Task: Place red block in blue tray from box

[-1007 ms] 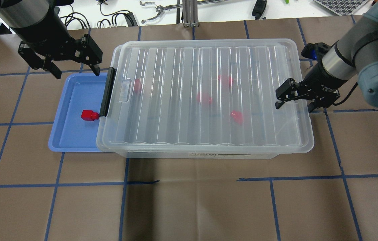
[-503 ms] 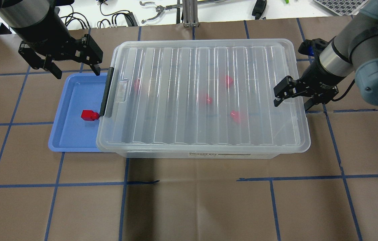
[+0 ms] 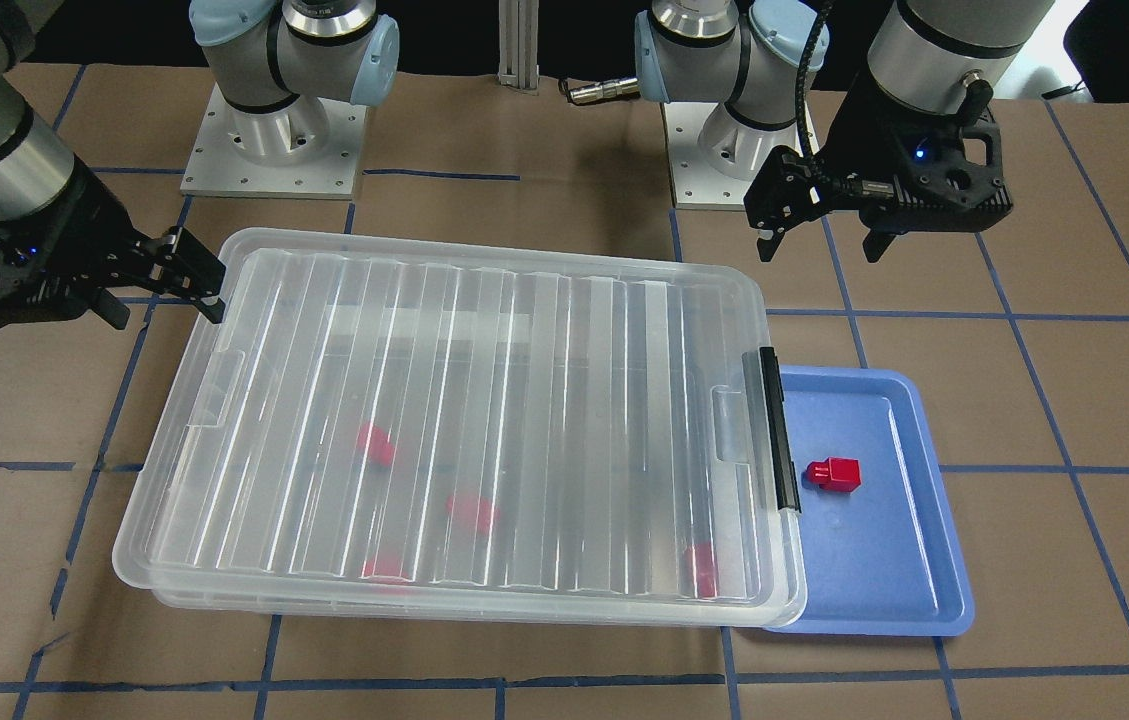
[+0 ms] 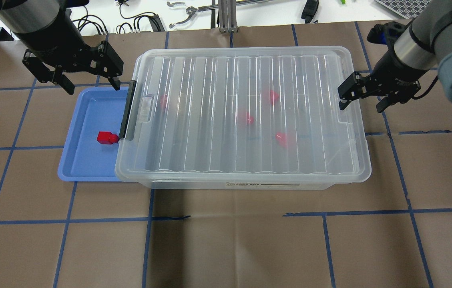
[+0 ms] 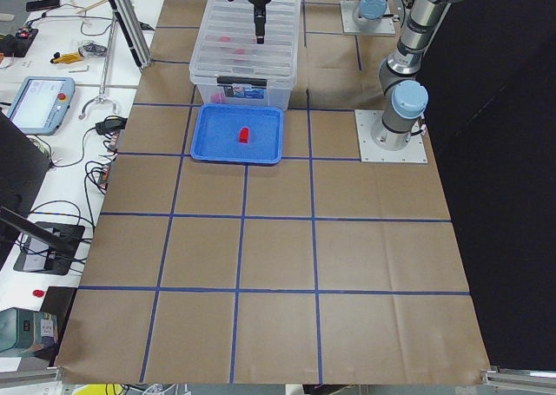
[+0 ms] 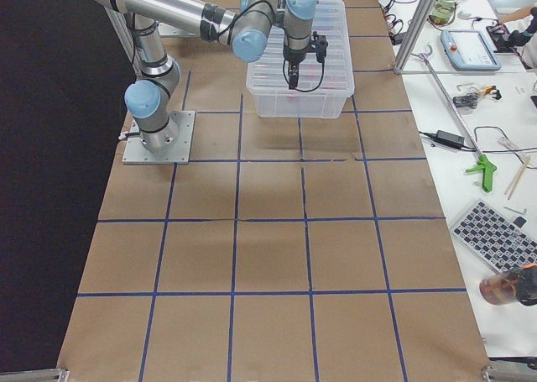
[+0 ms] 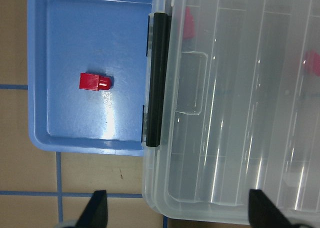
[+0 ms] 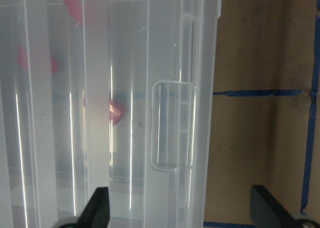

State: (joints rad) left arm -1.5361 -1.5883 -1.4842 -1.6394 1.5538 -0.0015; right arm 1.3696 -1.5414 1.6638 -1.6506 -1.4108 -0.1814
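Step in hand, judged: clearing away from the box (image 4: 250,185), lid on; lift both arms straight up, brushing neither lid nor latch (image 4: 128,110). Left gripper (image 4: 91,87): jaws spread, empty, beside the box's latch end. Right gripper (image 4: 362,108): jaws spread, empty, at the box's opposite end. Red block (image 4: 107,138): glossy cube, narrower stub toward the box, lying in the blue tray (image 4: 85,170) just beside the latch.

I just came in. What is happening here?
One small red plastic block lies in the shallow blue plastic tray beside the large clear plastic box. The box's ribbed lid is on, and four more red blocks show through it. Both grippers are open and empty: the left gripper hovers near the tray, the right gripper at the box's other end.
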